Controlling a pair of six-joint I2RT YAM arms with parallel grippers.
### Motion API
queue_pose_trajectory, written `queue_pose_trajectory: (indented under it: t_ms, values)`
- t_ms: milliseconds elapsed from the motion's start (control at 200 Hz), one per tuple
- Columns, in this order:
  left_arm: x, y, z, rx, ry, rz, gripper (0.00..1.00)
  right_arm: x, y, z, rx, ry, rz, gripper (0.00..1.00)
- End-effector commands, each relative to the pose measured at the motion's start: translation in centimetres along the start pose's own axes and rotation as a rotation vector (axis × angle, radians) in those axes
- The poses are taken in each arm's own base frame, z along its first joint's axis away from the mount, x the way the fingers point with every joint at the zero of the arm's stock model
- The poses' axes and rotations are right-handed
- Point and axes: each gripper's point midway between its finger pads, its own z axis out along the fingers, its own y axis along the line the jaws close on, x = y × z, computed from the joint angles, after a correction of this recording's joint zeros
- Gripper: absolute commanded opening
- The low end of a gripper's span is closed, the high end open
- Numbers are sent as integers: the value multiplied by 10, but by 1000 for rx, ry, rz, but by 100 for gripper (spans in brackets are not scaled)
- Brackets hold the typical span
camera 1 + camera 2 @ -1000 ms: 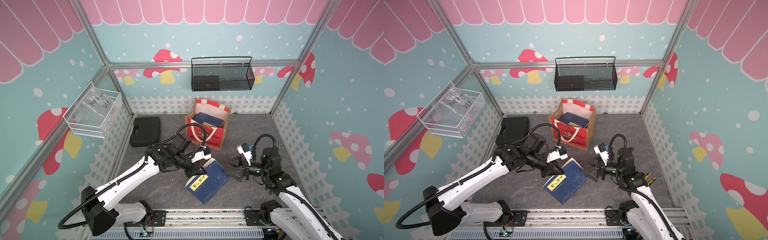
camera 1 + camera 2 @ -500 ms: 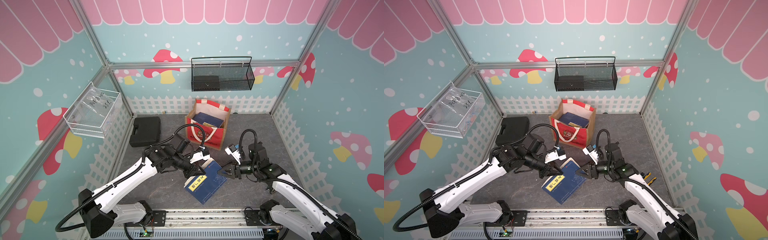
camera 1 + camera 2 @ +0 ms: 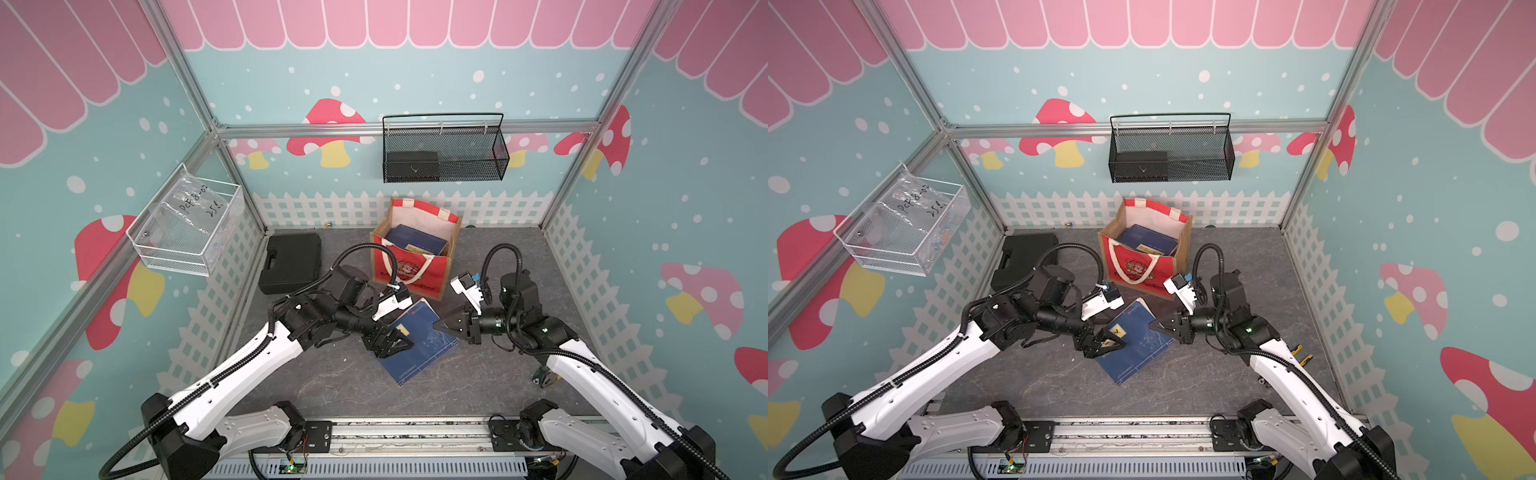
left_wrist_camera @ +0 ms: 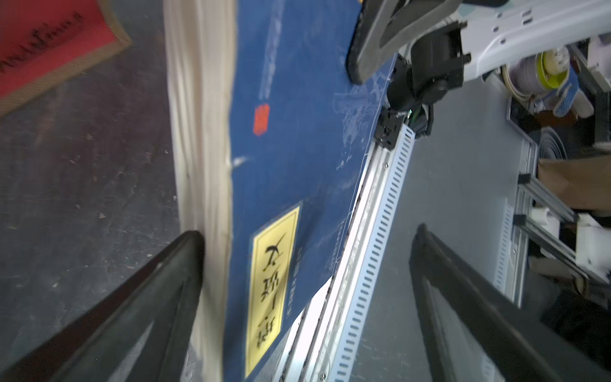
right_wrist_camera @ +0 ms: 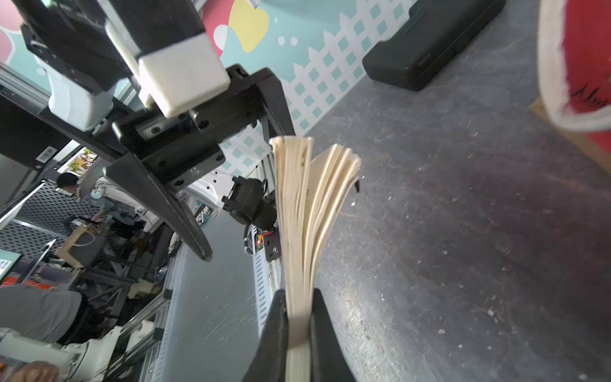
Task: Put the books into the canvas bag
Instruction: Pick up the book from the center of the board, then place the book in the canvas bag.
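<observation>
surface: dark grey, stone-patterned tabletop point(image 3: 332, 386), scuffed and dotted with crumbs in the wrist views; a white picket-fence print runs along three sides.
back middle: canvas bag point(image 3: 409, 272) stands upright on it, mouth open upward, red front facing forward.
back left: black case point(image 3: 291, 262) lies flat and closed, near the bag but apart from it.
centre: blue book point(image 3: 424, 345) just in front of the bag, tilted; cannot tell whether its low corner touches the top.
back edge: small brass-coloured piece point(image 3: 328, 225) at the foot of the fence.
right side: yellow-and-black tool point(image 3: 547, 377), partly hidden.
</observation>
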Motion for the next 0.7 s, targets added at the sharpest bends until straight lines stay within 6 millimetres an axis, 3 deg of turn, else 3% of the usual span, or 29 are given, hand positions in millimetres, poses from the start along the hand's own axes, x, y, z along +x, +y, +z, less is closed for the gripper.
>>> queue_pose_trajectory:
  t_ms: [0, 115, 240, 410, 550, 695]
  values:
    - [-5, 25, -20, -172, -79, -1, 99, -56, -5, -9, 98, -117, -98, 0]
    - [-13, 45, -49, -322, -190, -28, 99, -101, -17, -13, 173, -186, -120, 0]
    - [-9, 62, -79, -444, -285, -85, 99, -147, -33, -20, 249, -263, -134, 0]
    - [5, 64, -110, -524, -384, -78, 99, -203, -65, -32, 352, -378, -82, 0]
    - [14, 60, -123, -558, -435, -64, 99, -230, -96, -33, 402, -444, 3, 0]
    - [15, 57, -133, -576, -483, -59, 99, -239, -134, -27, 465, -491, 132, 0]
